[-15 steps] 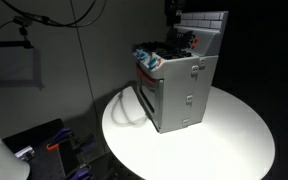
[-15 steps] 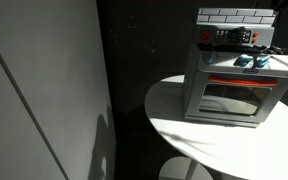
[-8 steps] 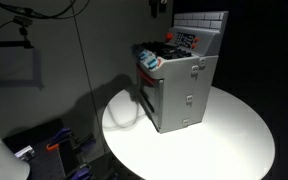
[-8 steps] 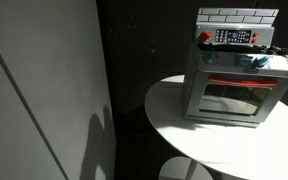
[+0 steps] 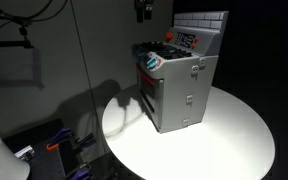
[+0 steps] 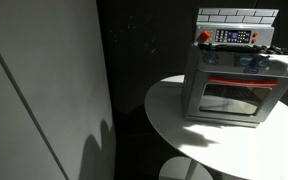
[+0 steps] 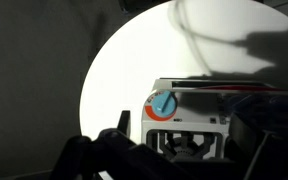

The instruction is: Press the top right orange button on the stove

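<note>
The grey toy stove point(image 5: 184, 85) stands on a round white table, with its brick-patterned back panel at the top; it also shows in the other exterior view point(image 6: 234, 75). A small orange-red button point(image 6: 205, 36) sits at the left end of the control strip; the other buttons are too small to tell apart. My gripper point(image 5: 142, 11) hangs dark, above and to the side of the stove, touching nothing. In the wrist view the gripper point(image 7: 189, 140) has its dark fingers spread apart, with the stove's blue knob in an orange ring point(image 7: 164, 103) beyond them.
The round white table point(image 5: 229, 140) ends close around the stove, and its edge also shows in an exterior view point(image 6: 169, 120). Blue knobs sit along the stove's front edge. Cables hang in the air, and gear point(image 5: 54, 145) lies beside the table. A light wall panel point(image 6: 44, 90) stands nearby.
The gripper has moved away from above the stove's back panel, sideways past the stove's edge, and has left one exterior view. The stove has not moved.
</note>
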